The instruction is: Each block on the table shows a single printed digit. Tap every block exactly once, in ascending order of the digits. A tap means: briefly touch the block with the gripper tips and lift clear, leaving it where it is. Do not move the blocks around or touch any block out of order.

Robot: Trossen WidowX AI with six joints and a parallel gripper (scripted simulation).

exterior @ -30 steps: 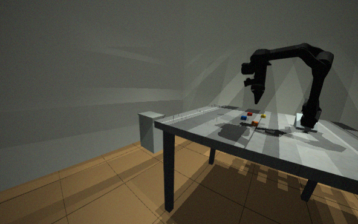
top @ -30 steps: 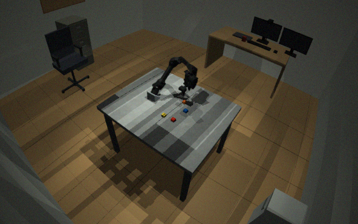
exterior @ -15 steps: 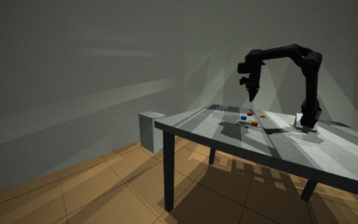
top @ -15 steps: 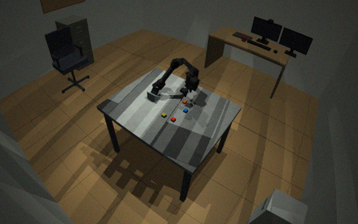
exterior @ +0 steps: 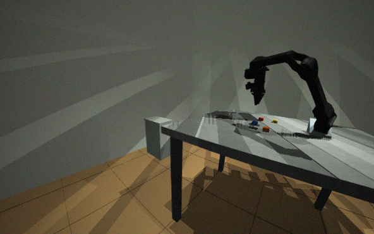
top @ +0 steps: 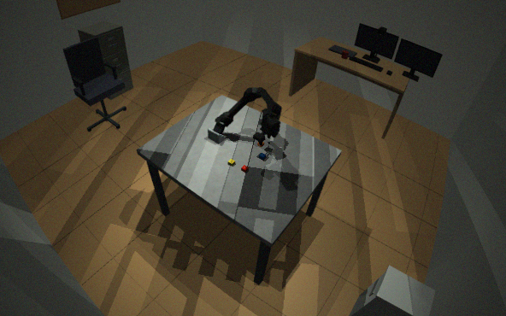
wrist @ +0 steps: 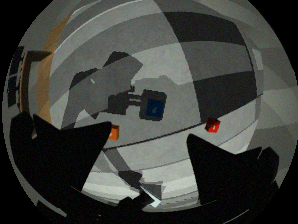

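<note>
My gripper (exterior: pixel 257 103) (wrist: pixel 149 130) is open and empty, pointing down high above the blocks. A blue block (top: pixel 262 156) (exterior: pixel 254 123) (wrist: pixel 154 108) lies ahead of the fingertips in the wrist view, in shadow; its pale digit looks like 4 or 6. An orange block (top: pixel 261 144) (exterior: pixel 266 129) (wrist: pixel 114 132) is beside the left fingertip in the wrist view and partly hidden. A red block (top: pixel 244 168) (exterior: pixel 261 119) (wrist: pixel 213 125) lies to the right, its digit too small to read. A yellow block (top: pixel 232 162) (exterior: pixel 275 121) is out of sight in the wrist view.
The blocks lie apart on the grey table (top: pixel 192 166) (exterior: pixel 218 136), crossed by stripes of light and arm shadows. The arm's base stands on the table beyond the yellow block. A desk (top: pixel 325 47) with monitors, an office chair (top: pixel 100 87) and a pale cabinet (exterior: pixel 153 139) stand away from it.
</note>
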